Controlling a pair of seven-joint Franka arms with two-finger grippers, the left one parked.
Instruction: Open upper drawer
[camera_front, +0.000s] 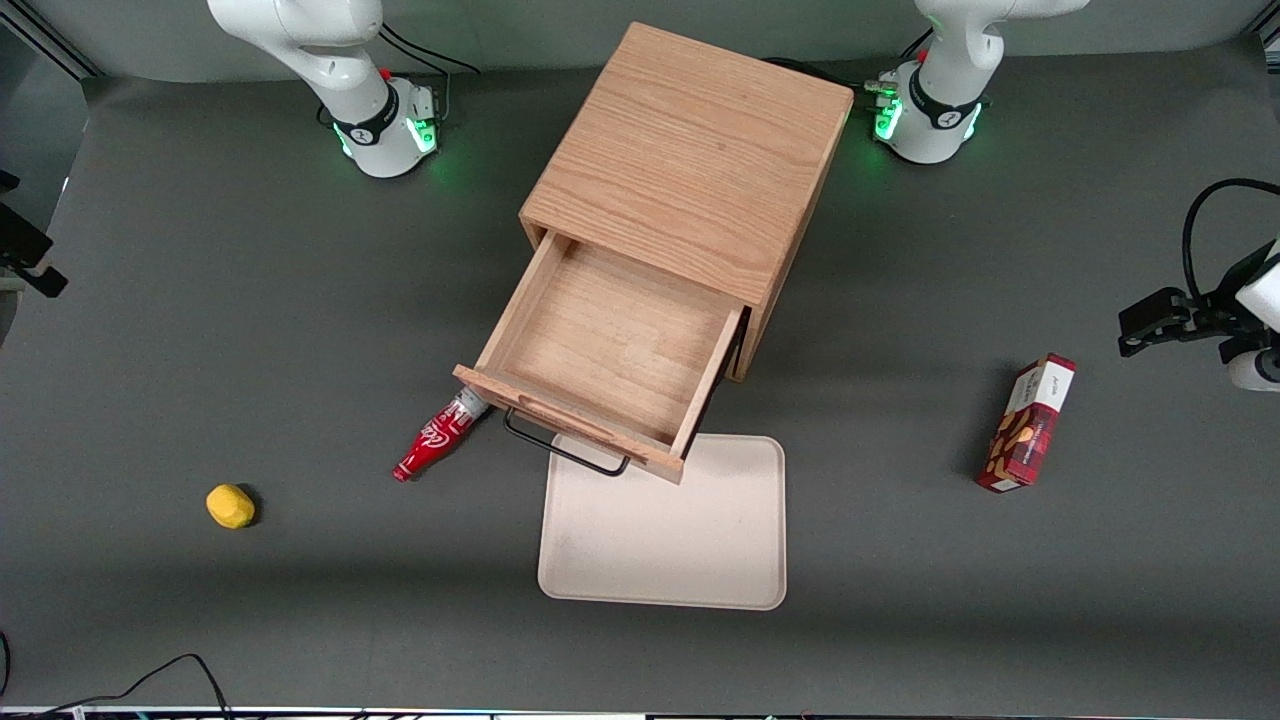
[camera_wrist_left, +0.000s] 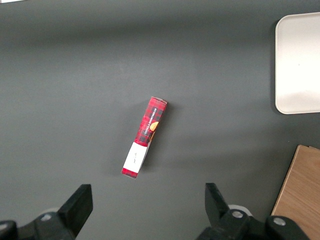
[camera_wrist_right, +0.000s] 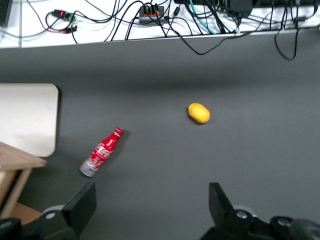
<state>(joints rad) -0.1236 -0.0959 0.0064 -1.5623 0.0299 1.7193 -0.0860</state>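
Note:
The upper drawer (camera_front: 610, 350) of the oak cabinet (camera_front: 690, 150) stands pulled far out, and its shallow wooden tray is empty. Its thin black wire handle (camera_front: 565, 448) hangs off the drawer front, over the edge of a beige tray. A corner of the drawer's wood (camera_wrist_right: 17, 160) shows in the right wrist view. My gripper (camera_wrist_right: 152, 205) hovers high above the bare mat at the working arm's end of the table, well away from the handle. It is open, with its black fingers (camera_wrist_right: 82, 202) wide apart and nothing between them. The lower drawer is hidden under the upper one.
A red cola bottle (camera_front: 437, 438) (camera_wrist_right: 101, 152) lies on the mat beside the drawer front. A yellow lemon-like object (camera_front: 230, 505) (camera_wrist_right: 199, 113) sits farther toward the working arm's end. The beige tray (camera_front: 665, 525) lies in front of the cabinet. A red snack box (camera_front: 1027, 422) lies toward the parked arm's end.

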